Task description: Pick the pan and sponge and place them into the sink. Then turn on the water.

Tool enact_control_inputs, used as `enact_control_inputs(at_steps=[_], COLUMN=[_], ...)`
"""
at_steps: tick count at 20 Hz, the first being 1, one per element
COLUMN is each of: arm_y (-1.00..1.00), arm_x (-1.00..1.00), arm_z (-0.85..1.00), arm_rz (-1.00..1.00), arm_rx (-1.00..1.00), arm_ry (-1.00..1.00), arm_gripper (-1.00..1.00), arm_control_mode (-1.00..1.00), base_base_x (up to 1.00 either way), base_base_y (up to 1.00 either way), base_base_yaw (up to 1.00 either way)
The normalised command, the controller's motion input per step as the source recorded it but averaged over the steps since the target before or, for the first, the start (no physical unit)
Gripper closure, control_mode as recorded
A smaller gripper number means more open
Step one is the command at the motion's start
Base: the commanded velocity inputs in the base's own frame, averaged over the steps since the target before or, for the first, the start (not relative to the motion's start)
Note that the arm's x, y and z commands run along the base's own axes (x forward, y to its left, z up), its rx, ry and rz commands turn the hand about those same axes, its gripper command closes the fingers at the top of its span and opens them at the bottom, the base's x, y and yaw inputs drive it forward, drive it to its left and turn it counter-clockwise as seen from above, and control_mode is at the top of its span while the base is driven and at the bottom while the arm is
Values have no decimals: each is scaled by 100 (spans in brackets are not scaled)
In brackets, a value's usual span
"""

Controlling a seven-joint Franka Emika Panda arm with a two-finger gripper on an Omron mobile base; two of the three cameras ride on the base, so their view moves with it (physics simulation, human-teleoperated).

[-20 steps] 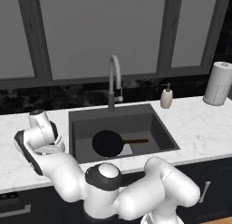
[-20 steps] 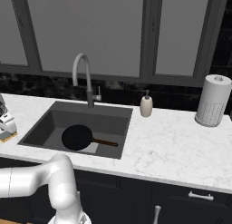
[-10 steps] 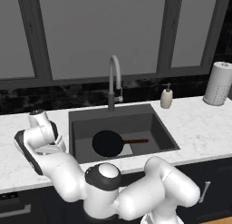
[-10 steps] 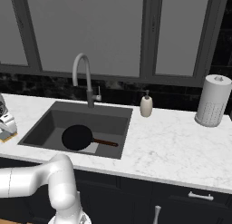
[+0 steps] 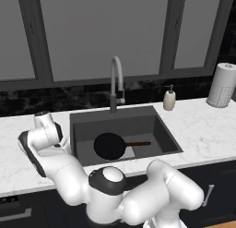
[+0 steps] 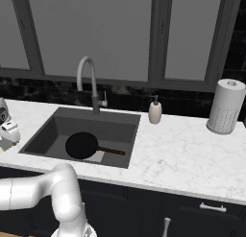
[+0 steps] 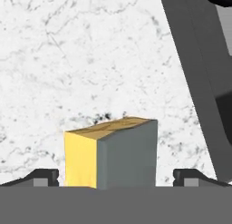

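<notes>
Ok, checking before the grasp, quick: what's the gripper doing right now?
Gripper: open, holding nothing; its fingertips stand either side of the sponge on the marble counter.

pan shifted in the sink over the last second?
No. In the left base view the pan lies in the same spot on the sink floor, below the faucet, handle pointing right as before.

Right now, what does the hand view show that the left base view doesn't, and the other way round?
The hand view shows the sponge, yellow with a grey-green layer, between the open gripper's fingertips. The left base view shows the pan lying in the sink, the faucet, a soap dispenser and a paper towel roll. Both show the white marble counter.
</notes>
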Motion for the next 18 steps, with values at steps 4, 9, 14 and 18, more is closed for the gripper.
enact_control_inputs(at_steps=[4,9,14,18], arm_y=[-26,-9,0,0], arm_x=[-34,-16,-25,-21], arm_z=[-30,-6,13,16], arm_rz=[0,0,0,0], arm_rx=[0,0,0,0], arm_ry=[1,-1,-11,-14], arm_gripper=[-100,100,100,100], arm_control_mode=[-100,-100,-100,-100], base_base_x=[0,0,0,0], base_base_y=[0,0,0,0], base_base_yaw=[0,0,0,0])
